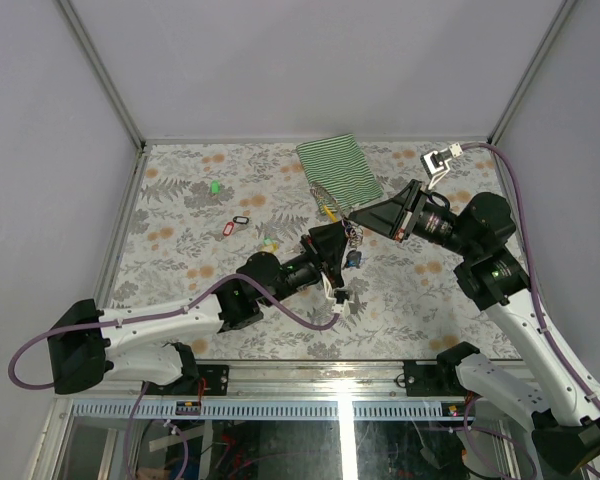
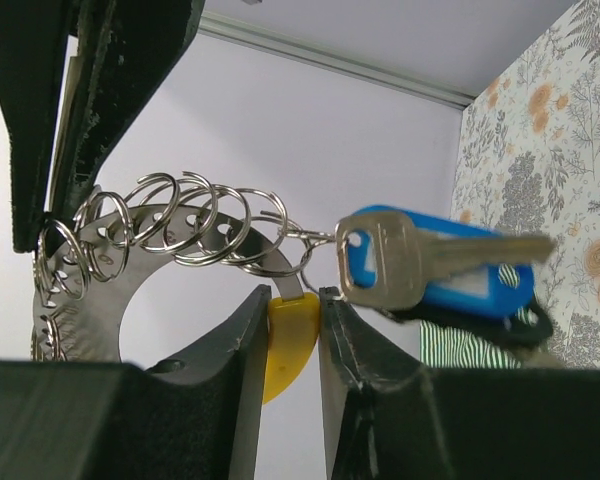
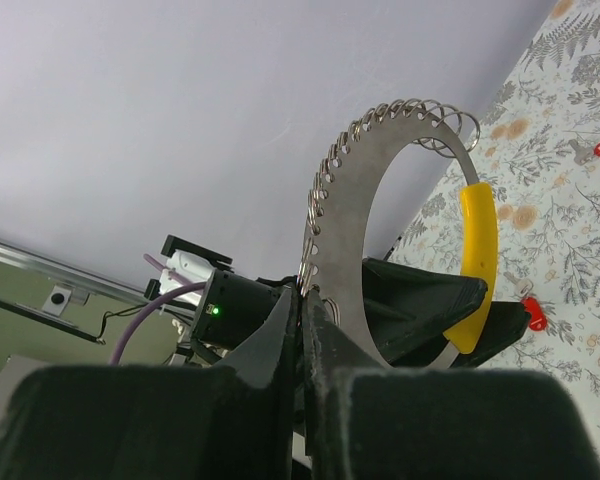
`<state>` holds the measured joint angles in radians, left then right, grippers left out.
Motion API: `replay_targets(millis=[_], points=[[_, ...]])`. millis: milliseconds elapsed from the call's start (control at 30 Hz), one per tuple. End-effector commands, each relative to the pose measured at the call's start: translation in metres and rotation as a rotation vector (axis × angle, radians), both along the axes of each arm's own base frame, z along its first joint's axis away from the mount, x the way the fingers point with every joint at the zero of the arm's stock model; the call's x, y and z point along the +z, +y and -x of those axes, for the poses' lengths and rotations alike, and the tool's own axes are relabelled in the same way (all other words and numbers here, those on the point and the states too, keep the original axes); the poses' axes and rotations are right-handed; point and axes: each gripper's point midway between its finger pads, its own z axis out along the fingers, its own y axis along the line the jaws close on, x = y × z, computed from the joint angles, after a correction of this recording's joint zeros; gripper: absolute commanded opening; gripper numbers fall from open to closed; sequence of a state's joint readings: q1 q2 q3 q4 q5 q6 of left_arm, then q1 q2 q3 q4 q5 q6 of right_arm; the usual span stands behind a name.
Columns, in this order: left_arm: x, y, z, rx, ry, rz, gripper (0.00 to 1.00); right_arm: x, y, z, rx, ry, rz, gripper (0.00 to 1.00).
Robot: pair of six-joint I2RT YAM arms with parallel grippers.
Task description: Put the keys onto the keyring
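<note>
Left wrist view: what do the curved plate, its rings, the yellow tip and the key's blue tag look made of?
Curved plate: flat sheet metal, dull grey, with punched holes.
Rings: coiled steel-like wire with bright glints.
Yellow tip: probably plastic or rubber; smooth, opaque, soft sheen.
Key: silvery metal with a brushed look.
Blue tag: likely glossy plastic, with a highlight along its edge.

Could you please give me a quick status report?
Right end effector shut on keyring. Left end effector pinching yellow piece. Blue key hangs from it. Nothing blocking.

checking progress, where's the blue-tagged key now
In the left wrist view, the blue-tagged key hangs from a split ring just above and right of the left pincer.
</note>
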<state>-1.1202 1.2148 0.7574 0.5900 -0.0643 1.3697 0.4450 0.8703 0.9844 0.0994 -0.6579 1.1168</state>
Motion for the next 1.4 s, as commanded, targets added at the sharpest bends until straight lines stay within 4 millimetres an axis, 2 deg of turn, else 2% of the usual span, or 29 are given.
replay_targets(millis=[0, 100, 133, 333, 600, 833, 967, 1067, 1167, 1267, 1367], points=[[0.039, 0.004, 0.002, -0.002, -0.019, 0.115, 0.00, 0.026, -0.003, 0.010, 0.014, -0.100, -0.023, 0.09], [0.033, 0.007, 0.005, -0.007, 0.006, 0.116, 0.00, 0.027, -0.006, 0.006, -0.022, -0.136, 0.017, 0.33], [0.031, 0.008, 0.006, -0.007, 0.012, 0.113, 0.00, 0.029, -0.008, 0.005, -0.036, -0.150, 0.029, 0.37], [0.017, 0.011, 0.015, -0.035, 0.099, 0.104, 0.00, 0.038, -0.022, -0.003, -0.150, -0.267, 0.124, 0.50], [-0.009, 0.014, 0.031, -0.088, 0.367, 0.065, 0.00, 0.027, -0.063, -0.018, -0.395, -0.389, 0.308, 0.53], [-0.032, 0.025, 0.034, -0.018, 0.566, -0.003, 0.00, 0.007, -0.079, -0.022, -0.463, -0.389, 0.408, 0.55], [-0.073, 0.039, 0.033, 0.137, 0.769, -0.178, 0.00, -0.001, -0.090, -0.023, -0.510, -0.378, 0.451, 0.55], [-0.114, 0.060, 0.036, 0.265, 0.877, -0.370, 0.00, -0.004, -0.101, -0.022, -0.557, -0.374, 0.476, 0.55], [-0.147, 0.081, 0.044, 0.369, 0.956, -0.534, 0.00, -0.003, -0.108, -0.019, -0.590, -0.381, 0.486, 0.55], [-0.163, 0.098, 0.052, 0.430, 1.008, -0.663, 0.00, 0.000, -0.112, -0.017, -0.605, -0.389, 0.493, 0.56], [-0.168, 0.106, 0.059, 0.451, 1.043, -0.746, 0.00, 0.000, -0.113, -0.016, -0.604, -0.390, 0.495, 0.56]])
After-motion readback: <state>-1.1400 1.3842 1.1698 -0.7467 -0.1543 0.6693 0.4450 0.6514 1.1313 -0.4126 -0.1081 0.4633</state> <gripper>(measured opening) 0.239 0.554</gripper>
